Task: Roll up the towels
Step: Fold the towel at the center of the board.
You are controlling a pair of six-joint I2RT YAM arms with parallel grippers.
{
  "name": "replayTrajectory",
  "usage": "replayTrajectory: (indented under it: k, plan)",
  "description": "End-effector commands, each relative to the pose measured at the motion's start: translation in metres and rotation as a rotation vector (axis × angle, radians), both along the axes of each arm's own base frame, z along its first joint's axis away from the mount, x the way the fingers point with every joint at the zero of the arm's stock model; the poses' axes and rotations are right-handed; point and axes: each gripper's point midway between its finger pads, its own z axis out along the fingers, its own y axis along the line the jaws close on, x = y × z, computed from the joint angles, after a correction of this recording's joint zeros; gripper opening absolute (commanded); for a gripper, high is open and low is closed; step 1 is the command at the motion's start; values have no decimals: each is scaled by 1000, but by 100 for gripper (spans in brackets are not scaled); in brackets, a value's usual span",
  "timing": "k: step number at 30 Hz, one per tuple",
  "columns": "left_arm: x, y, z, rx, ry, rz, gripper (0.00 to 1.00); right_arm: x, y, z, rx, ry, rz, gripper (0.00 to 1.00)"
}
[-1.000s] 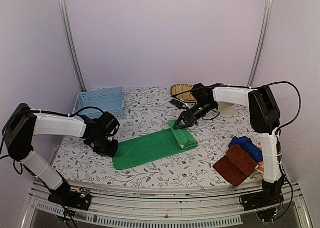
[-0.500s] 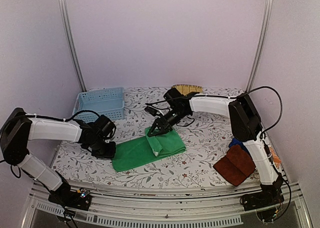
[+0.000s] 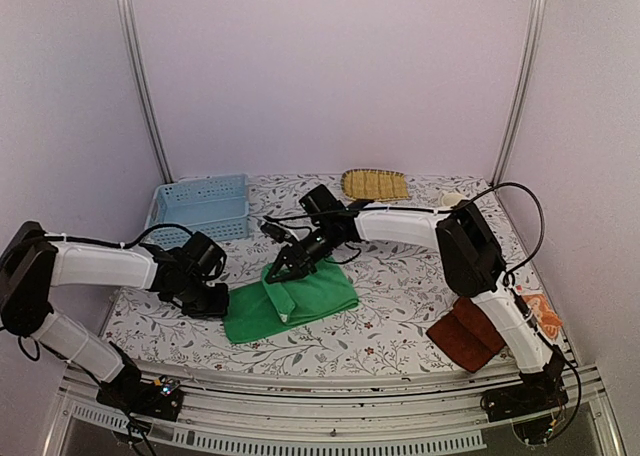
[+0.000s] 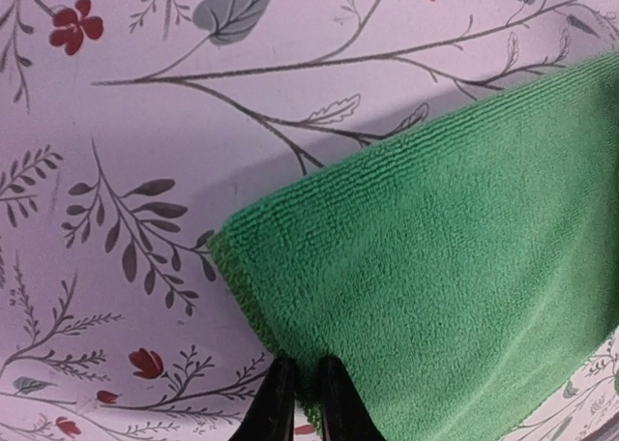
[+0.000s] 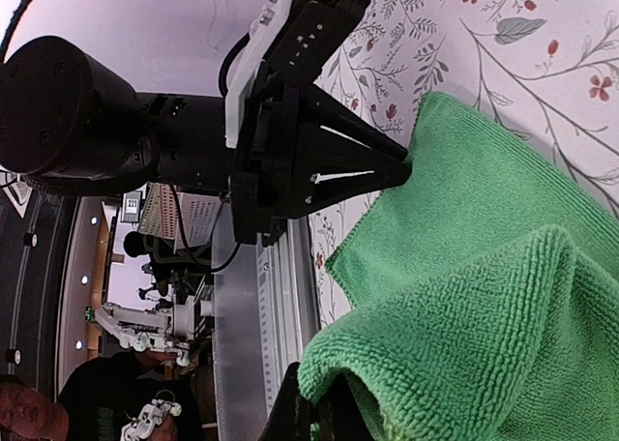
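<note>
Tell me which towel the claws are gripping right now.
The green towel in the middle: the left claw pinches its left end, the right claw holds up its folded-over end. The brown towel at the near right lies untouched.

The setting can be recognised as a robotics lab. Two white-and-black arms, left (image 3: 100, 266) and right (image 3: 480, 276), are bolted to an aluminium rail (image 3: 330, 431) along the near edge of a worktop (image 3: 400, 321) covered with a floral cloth. The worktop is closed in by plain lilac panels (image 3: 330, 76) held between metal posts (image 3: 140, 86). Past the worktop's edge, in the right wrist view, a dim room with ceiling lights (image 5: 83, 279), another small arm rig (image 5: 135, 333) and a person (image 5: 24, 417) in dark clothing can be made out.
</note>
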Motion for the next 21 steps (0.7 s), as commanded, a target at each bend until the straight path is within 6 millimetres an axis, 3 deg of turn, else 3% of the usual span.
replayTrajectory:
  k: [1,15,21]
  plan:
    - [-9,7,-8,-9,36,23,12,-8,22,4,52,25,20,2]
    - [-8,8,-10,-31,18,29,11,-19,56,-20,74,69,10,2]
    - [-9,8,-12,-35,21,26,10,-28,65,-16,96,81,19,2]
